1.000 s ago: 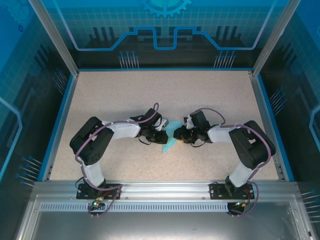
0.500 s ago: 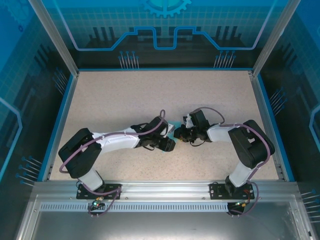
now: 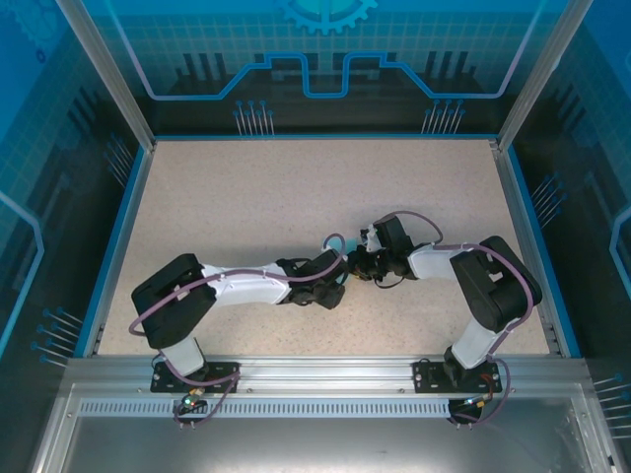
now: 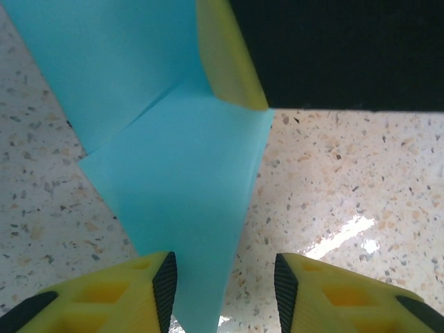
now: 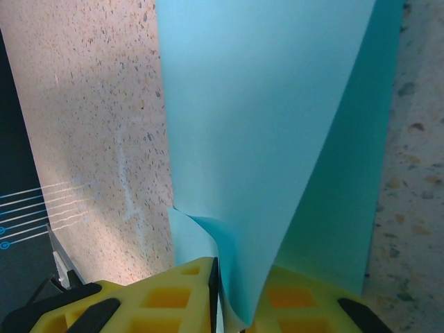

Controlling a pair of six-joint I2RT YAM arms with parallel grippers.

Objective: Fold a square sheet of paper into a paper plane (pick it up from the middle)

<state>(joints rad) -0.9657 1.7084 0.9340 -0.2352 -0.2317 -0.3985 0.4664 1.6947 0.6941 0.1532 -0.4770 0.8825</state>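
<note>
The cyan-blue sheet of paper (image 4: 180, 180) is folded into a narrow pointed shape with overlapping layers and lies on the speckled table. Its tapered end runs between the fingers of my left gripper (image 4: 225, 291), close to the left pad (image 4: 165, 284); the jaws stand apart and open. My right gripper (image 5: 232, 298) is shut on the other end of the paper (image 5: 263, 125), which rises bent from its pads. One yellow right finger (image 4: 229, 55) shows on the paper in the left wrist view. From above, the left gripper (image 3: 333, 288) and right gripper (image 3: 361, 264) meet mid-table, covering the paper.
The speckled tabletop (image 3: 296, 187) is ringed by a low blue rim (image 3: 118, 236) and transparent blue walls. An aluminium rail (image 3: 325, 370) carrying both arm bases runs along the near edge. Cables loop over both wrists.
The left arm has moved slightly toward the near edge, its gripper now wider open and coming over the paper's pointed end. The right gripper has stayed in place, shut on the paper.
</note>
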